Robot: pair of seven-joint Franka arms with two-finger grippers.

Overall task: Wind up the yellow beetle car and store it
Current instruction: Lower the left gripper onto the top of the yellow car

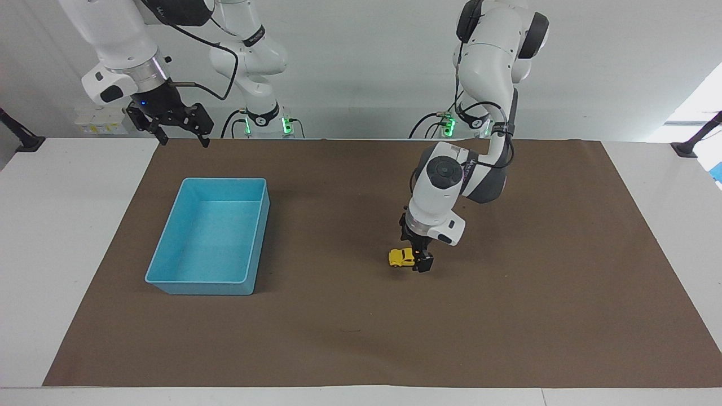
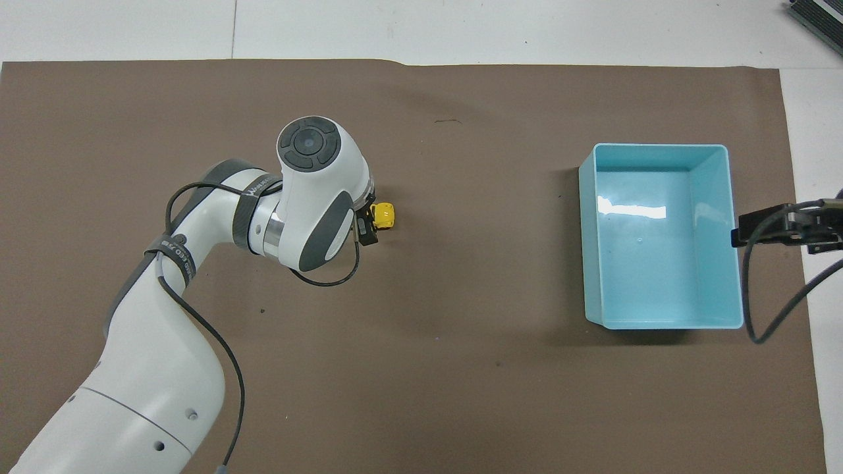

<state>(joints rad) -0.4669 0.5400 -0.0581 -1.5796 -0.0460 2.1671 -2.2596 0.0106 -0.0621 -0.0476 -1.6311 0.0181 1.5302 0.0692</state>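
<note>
Down on the brown mat point(image 1: 507, 316), the left gripper point(image 1: 420, 256) straddles the yellow beetle car point(image 1: 401, 257) with fingers spread, not yet clamped, while the right gripper point(image 1: 179, 135) waits open, raised near the light-blue bin point(image 1: 169, 270).

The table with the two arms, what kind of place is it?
Probably a robotics lab: two white arms mounted at a white table covered with a brown mat, bearing only a yellow beetle car and a light-blue bin.
</note>
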